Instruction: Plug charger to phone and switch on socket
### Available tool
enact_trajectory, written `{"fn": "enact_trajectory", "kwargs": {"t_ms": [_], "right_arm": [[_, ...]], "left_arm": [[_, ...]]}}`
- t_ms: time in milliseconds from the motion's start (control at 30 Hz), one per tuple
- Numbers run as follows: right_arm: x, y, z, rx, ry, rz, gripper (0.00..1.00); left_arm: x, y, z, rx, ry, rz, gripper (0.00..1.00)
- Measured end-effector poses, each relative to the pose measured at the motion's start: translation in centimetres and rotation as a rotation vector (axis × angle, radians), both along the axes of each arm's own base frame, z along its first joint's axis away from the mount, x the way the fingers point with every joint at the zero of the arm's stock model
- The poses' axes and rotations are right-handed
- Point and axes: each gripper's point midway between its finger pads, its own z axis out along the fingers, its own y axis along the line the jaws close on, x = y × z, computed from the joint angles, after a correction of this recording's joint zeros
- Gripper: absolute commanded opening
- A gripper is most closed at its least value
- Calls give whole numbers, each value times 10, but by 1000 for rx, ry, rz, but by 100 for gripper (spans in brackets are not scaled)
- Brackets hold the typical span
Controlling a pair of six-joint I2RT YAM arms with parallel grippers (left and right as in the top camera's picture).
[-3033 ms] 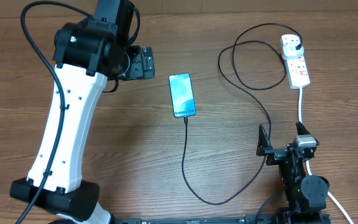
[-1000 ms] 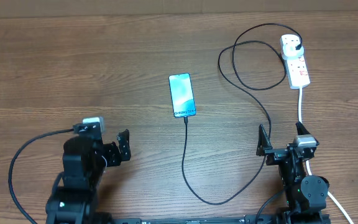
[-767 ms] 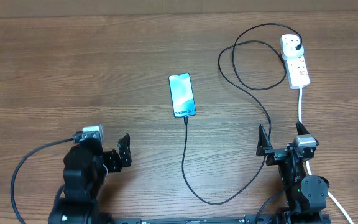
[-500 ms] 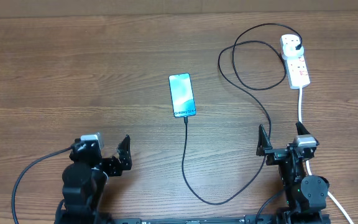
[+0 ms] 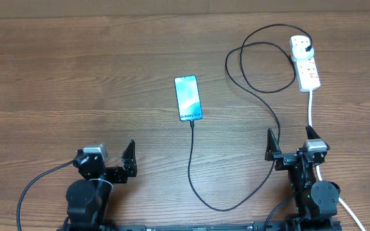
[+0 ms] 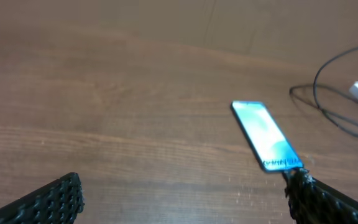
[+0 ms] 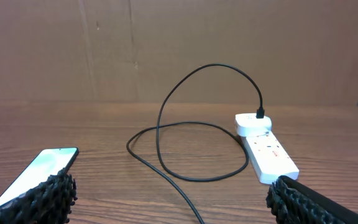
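One view, overhead, is showing the charger [image 5: 191, 147] meeting the phone [image 5: 189, 97]; left arm [image 5: 90, 192] and right arm [image 5: 315, 189] are crouching nearside of it, jaws wide open.

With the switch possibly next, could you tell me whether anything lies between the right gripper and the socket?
Nothing bulky: only the white lead of the socket runs toward the open right gripper; a loop of the charger arches up beside it.
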Motion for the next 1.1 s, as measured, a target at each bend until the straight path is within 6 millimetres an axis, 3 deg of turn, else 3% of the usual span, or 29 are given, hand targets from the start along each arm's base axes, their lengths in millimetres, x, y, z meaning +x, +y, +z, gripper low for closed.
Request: {"fn": "enact_trajectory", "kwargs": {"t_ms": [133,367,733,833,967,1100], "right_arm": [[0,0,0,0,-1,0,100],[0,0,0,0,0,0,100],[0,0,0,0,0,0,100],[0,0,0,0,0,0,100],[0,0,0,0,0,0,100],[0,0,0,0,-1,0,100]], "left_arm": [[3,0,-5,-3,-40,-1,100],[5,4,4,-9,-85,14,100],[10,4,65,41,-356,5,99],[12,7,63,64,-377,18,100],[16,15,38,76,-316,49,100],[16,24,32,82,-296,89,100]]}}
